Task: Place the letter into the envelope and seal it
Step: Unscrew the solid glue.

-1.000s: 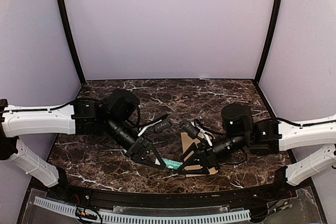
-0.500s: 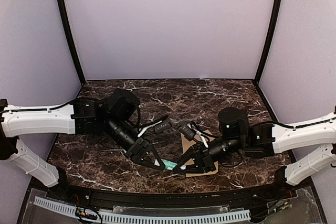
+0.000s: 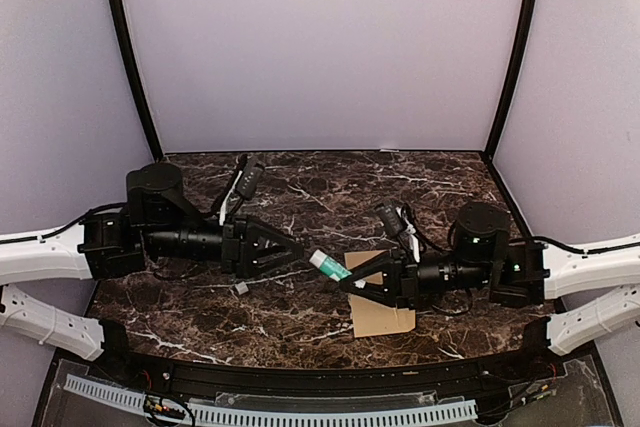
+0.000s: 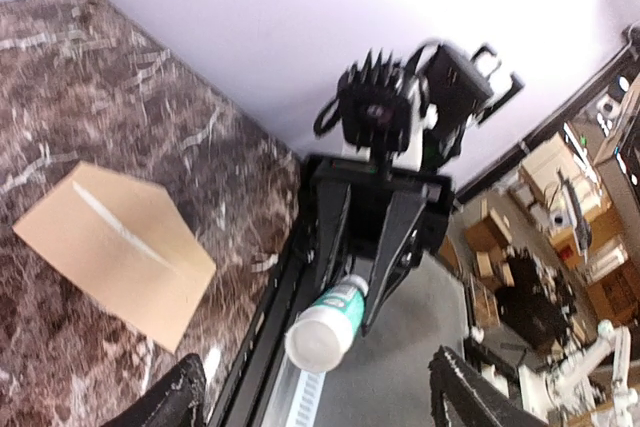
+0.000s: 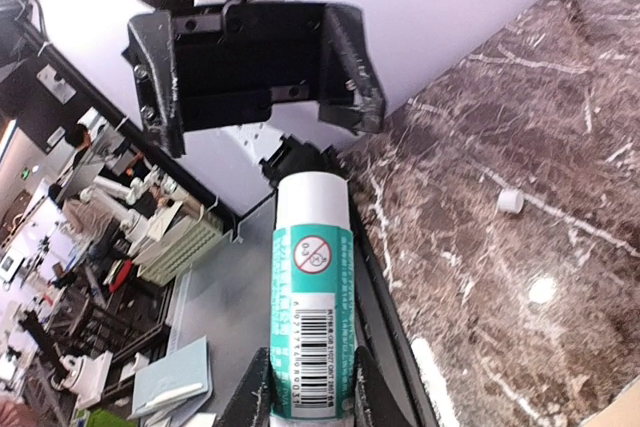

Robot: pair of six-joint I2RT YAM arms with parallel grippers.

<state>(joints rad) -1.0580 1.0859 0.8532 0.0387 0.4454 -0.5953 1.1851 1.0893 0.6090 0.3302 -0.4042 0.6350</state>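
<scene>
Envelope (image 3: 385,319) flat on the tabletop (image 3: 300,177), near right, partly under the right arm.
Jaws of the right gripper (image 3: 348,280) pinch a green-and-white glue stick (image 5: 310,287); the left gripper (image 3: 300,255) faces its end, jaws wide.

- The table (image 3: 330,187) has a dark brown marble-look top with white veins. It is smooth and glossy enough to catch a glint of light.
- The envelope (image 3: 385,322) is tan kraft paper with a matt finish.
- The tube (image 5: 310,297) looks like smooth plastic, with a glossy green-and-white printed label.
- The left gripper (image 3: 298,255) and right gripper (image 3: 345,282) look like matt black plastic.
</scene>
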